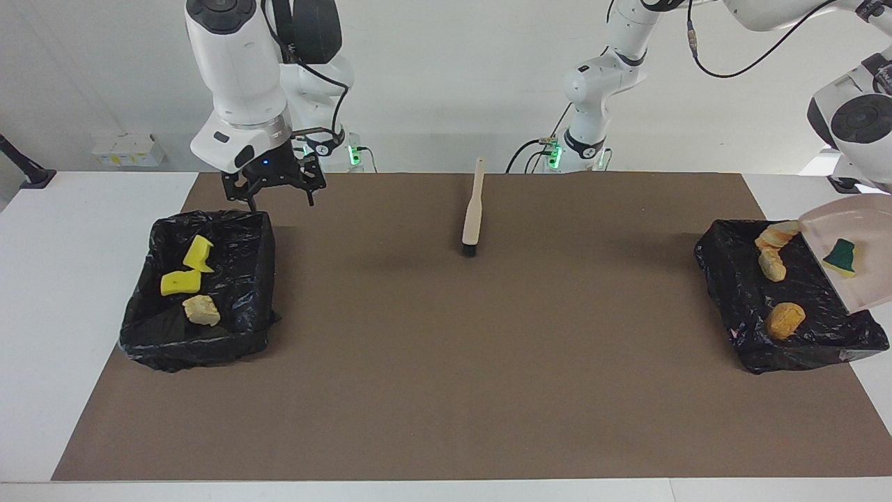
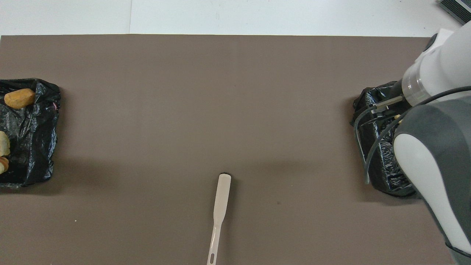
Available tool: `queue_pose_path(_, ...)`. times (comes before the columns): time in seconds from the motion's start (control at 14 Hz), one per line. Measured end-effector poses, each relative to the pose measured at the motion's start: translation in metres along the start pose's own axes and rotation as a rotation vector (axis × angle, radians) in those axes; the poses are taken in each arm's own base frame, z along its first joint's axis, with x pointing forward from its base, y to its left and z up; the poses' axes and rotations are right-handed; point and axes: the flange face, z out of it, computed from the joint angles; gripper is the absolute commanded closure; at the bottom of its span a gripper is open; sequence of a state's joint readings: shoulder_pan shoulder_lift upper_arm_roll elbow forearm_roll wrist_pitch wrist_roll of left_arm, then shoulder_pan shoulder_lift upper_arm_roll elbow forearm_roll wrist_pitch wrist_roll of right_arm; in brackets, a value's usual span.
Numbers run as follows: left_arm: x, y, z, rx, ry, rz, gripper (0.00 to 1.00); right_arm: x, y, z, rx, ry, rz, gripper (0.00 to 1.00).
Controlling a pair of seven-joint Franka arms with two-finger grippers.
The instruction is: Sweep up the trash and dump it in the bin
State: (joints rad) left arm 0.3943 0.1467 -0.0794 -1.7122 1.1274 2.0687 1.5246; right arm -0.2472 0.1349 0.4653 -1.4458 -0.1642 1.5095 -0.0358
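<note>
The trash lies in two black-bagged bins. The bin at the right arm's end holds two bright yellow chunks and a tan chunk. My right gripper is open and empty, over that bin's edge nearest the mat's middle. The bin at the left arm's end holds two pale tan chunks and an orange-brown chunk. A pale dustpan is tilted over it with a green-and-yellow chunk on it. The left gripper is out of view.
A wooden-handled brush lies on the brown mat in the middle, close to the robots; it also shows in the overhead view. In that view the right arm covers most of its bin.
</note>
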Motion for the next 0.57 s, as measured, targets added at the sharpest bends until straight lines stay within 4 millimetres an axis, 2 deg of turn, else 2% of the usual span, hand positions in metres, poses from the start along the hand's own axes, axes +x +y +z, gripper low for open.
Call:
queue_pose_path(0.14, -0.012, 0.0, -0.01, -0.01, -0.02, -0.021, 1.0, -0.003, 0.015, -0.001, -0.002, 0.002, 0.028, 0.0)
queue_pose_path(0.29, -0.026, -0.001, -0.024, -0.015, -0.027, -0.052, 1.0, -0.008, 0.049, 0.002, 0.002, -0.003, 0.088, 0.0)
queue_pose_path(0.43, -0.024, -0.006, -0.042, -0.014, -0.013, -0.059, 1.0, -0.012, 0.071, 0.005, 0.004, -0.008, 0.128, 0.0)
queue_pose_path(0.57, -0.01, -0.014, -0.061, -0.017, -0.007, -0.043, 1.0, -0.012, 0.075, 0.007, 0.002, -0.013, 0.142, 0.0)
